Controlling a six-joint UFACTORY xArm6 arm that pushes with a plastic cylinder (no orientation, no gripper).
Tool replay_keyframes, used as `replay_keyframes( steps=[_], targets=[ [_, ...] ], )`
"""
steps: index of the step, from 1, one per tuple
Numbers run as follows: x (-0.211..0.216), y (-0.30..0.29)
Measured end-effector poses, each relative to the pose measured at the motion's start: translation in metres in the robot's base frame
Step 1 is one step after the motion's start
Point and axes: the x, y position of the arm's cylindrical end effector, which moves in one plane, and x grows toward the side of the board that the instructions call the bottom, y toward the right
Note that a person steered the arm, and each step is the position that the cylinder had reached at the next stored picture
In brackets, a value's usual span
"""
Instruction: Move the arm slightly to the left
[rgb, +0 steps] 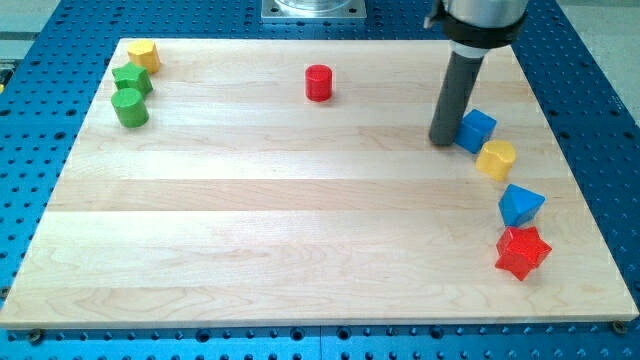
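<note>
My dark rod comes down from the view's top right, and my tip (444, 140) rests on the wooden board (280, 220). It stands right at the left side of a blue cube (477, 130), touching or nearly touching it. A yellow heart-shaped block lies just below and right of that cube. A blue block with slanted faces (520, 205) and a red star (522, 252) sit further down the right side. A red cylinder (318, 82) stands well to the left of my tip.
At the view's top left corner a yellow block (144, 55), a green star-like block (132, 79) and a green cylinder (130, 107) sit close together. The board lies on a blue perforated table (30, 200). The arm's metal base (314, 10) is at the top middle.
</note>
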Motion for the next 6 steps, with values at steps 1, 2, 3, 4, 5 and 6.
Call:
replay_keyframes(
  steps=[1, 2, 3, 4, 5, 6],
  targets=[
    [-0.001, 0.007],
    [-0.027, -0.021],
    [-0.056, -0.031],
    [-0.065, -0.041],
    [-0.065, -0.060],
    [-0.065, -0.071]
  ],
)
